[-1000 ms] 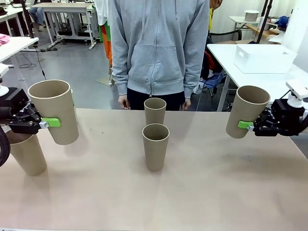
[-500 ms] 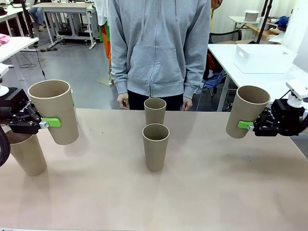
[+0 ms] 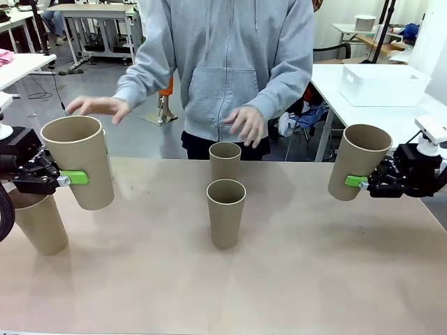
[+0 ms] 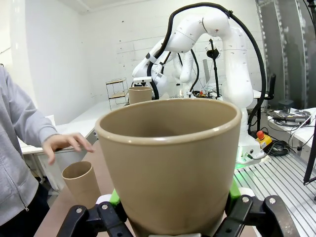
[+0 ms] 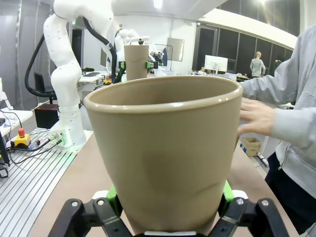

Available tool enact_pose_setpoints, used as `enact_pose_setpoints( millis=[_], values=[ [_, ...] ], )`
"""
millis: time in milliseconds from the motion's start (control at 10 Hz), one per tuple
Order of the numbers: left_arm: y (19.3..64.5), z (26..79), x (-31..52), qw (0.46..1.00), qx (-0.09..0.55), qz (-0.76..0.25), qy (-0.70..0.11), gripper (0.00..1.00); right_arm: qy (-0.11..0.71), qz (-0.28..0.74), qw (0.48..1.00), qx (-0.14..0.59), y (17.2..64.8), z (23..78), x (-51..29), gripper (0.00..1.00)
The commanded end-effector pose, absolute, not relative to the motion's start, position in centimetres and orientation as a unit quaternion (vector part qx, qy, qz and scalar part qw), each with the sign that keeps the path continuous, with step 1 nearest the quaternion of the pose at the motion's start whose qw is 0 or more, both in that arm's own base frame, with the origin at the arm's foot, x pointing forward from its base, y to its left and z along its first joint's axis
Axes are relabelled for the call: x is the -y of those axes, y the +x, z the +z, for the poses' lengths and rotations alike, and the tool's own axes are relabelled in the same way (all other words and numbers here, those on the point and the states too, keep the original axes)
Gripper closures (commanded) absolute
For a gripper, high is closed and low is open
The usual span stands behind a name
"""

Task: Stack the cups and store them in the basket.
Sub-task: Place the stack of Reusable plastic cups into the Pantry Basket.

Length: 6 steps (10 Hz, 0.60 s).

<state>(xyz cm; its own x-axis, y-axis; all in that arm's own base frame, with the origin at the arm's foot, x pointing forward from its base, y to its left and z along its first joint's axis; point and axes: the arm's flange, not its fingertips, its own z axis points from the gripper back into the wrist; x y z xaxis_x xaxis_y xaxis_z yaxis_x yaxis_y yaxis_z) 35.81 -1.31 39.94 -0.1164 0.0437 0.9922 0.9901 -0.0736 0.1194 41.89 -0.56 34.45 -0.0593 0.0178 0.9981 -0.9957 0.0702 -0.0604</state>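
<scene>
My left gripper [image 3: 68,179] is shut on a brown cup [image 3: 78,162], held tilted above the table's left side; in the left wrist view the cup [image 4: 170,158] sits between the green pads [image 4: 114,198]. Below it a third brown cup [image 3: 39,220] stands on the table. My right gripper [image 3: 357,182] is shut on another brown cup [image 3: 358,162] at the right, seen close in the right wrist view [image 5: 165,148]. Two more brown cups stand mid-table, one near [image 3: 225,212] and one far [image 3: 225,160]. A white basket [image 3: 383,84] rests on the side table at the back right.
A person in a grey hoodie stands at the far edge. One hand [image 3: 98,106] hovers above my left cup and the other hand [image 3: 244,125] hangs above the far middle cup. The tabletop [image 3: 314,265] is bare in front and to the right.
The person has lifted both hands from their sides and spread them over the far edge of the table. Both arms and all the cups have stayed put.
</scene>
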Motion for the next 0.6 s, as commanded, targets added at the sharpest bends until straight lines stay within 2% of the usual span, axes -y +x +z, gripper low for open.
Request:
enact_pose_setpoints(
  millis=[0,500],
  values=[
    [35.68,40.28,1.34,0.444,0.516,-0.535,-0.500,0.14,0.462,0.502,0.504,0.530,41.87,34.73,0.50,0.16],
    [35.68,40.28,1.34,0.444,0.516,-0.535,-0.500,0.14,0.462,0.502,0.504,0.530,41.87,34.73,0.50,0.16]
  ],
)
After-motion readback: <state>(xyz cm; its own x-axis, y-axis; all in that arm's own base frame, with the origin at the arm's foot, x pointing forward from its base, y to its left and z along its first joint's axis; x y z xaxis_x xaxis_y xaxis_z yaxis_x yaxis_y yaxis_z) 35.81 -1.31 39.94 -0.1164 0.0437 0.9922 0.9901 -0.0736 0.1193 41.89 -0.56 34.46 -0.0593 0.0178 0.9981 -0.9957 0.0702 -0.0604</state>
